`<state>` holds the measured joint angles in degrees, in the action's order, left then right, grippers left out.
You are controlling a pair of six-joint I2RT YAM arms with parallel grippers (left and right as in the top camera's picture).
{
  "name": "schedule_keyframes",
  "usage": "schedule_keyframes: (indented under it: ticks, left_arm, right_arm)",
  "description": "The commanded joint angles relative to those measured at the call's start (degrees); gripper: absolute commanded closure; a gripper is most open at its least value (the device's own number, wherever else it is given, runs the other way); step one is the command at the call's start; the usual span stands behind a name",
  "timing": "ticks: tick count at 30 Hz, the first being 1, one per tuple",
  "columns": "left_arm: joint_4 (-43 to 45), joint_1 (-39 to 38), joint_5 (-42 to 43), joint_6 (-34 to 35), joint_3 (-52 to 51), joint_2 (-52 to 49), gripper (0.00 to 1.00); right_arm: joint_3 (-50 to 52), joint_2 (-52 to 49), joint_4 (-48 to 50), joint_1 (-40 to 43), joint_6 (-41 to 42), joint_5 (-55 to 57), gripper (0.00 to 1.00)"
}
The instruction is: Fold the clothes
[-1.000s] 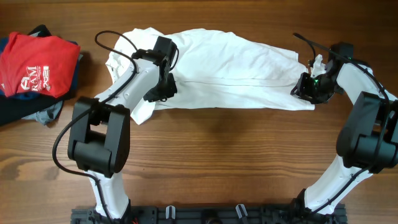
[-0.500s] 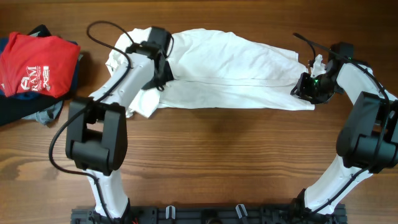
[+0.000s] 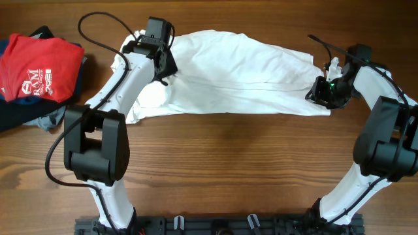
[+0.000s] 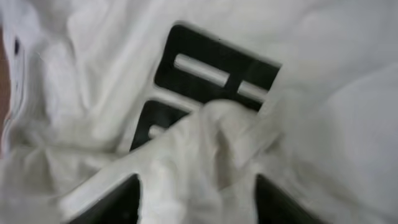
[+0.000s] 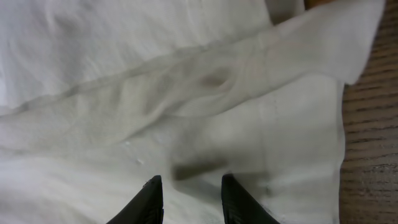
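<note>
Overhead: white shirt (image 3: 241,75) lies stretched across the far half of the wooden table (image 3: 228,170). It runs left to right and is rumpled, with a long crease along its middle. Its left end is bunched and partly doubled over near the table's left-centre. Its right end tapers to a narrow edge.

Left gripper (image 3: 162,64) is moving above the shirt's upper left part, arm reaching in from the near edge. Left wrist view: two dark fingers (image 4: 109,199) stand either side of a raised hump of white cloth that fills the gap, but they are opening and not pinching the shirt. Just beyond the hump is a black patch (image 4: 230,59) with white bars on the fabric. View is blurred and I can't make out what it is.

Right gripper (image 3: 321,91) is at the shirt's right end, low on the cloth. Right wrist view: dark fingertips (image 5: 152,199) are drawn close, with cloth in the narrow gap. They are only part open over the fabric near a seam. Bare wood shows past the hem at the right.

Far left of the table: a red shirt (image 3: 39,62) with white lettering sits on top of a heap of dark clothes (image 3: 16,117), well apart from the white shirt.
</note>
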<state>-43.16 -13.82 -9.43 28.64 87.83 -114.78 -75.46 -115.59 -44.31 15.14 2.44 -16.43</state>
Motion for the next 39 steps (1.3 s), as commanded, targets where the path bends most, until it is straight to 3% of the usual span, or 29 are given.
schedule_keyframes:
  ticks: [1, 4, 6, 8, 15, 19, 23, 28, 33, 37, 39]
  left_arm:
    - [-9.6, 2.7, -0.5, 0.1, 0.7, 6.1, 0.21]
    - [-20.3, 4.8, -0.6, 0.6, 0.7, 10.9, 0.28]
    - [-28.2, 6.8, -0.7, 2.4, 0.4, 11.7, 0.43]
    - [-29.3, 7.9, -0.6, 5.4, -2.8, 11.6, 0.55]
    - [-18.5, 8.0, 1.2, 9.3, -20.3, 11.6, 0.57]
    - [-11.0, 8.0, 0.9, 9.6, -25.6, 11.6, 0.51]
    - [-3.0, 8.0, 0.4, 9.6, -26.8, 11.6, 0.48]
    - [-2.4, 8.0, -6.1, 9.6, -26.8, 11.6, 0.48]
    - [-1.7, 8.0, -6.3, 9.6, -26.9, 11.6, 0.57]
    - [-0.4, 8.0, -6.3, 9.6, -26.9, 11.6, 0.85]
    - [-0.4, 8.0, -6.3, 9.6, -26.9, 11.5, 0.9]
  right_arm:
    - [1.0, 0.7, 0.0, -0.3, -0.8, 2.0, 0.68]
    - [1.0, 0.7, 0.0, -0.3, -0.8, 2.6, 0.69]
    - [1.0, 0.7, 0.1, -0.3, -0.8, 2.8, 0.68]
    - [1.0, 0.7, 0.2, -0.3, -0.8, 2.7, 0.69]
    - [1.0, 0.7, 0.2, -0.3, -0.8, 2.7, 0.69]
    - [1.0, 0.7, 0.2, -0.3, -0.8, 2.7, 0.68]
    - [1.0, 0.7, 0.2, -0.3, -0.8, 2.7, 0.68]
    - [1.0, 0.7, 0.1, -0.3, -0.7, 2.7, 0.68]
    - [1.0, 0.7, 0.1, -0.3, -0.8, 2.7, 0.68]
    - [1.0, 0.7, 0.1, -0.3, -0.8, 2.8, 0.68]
    - [1.0, 0.7, 0.1, -0.3, -0.8, 2.8, 0.68]
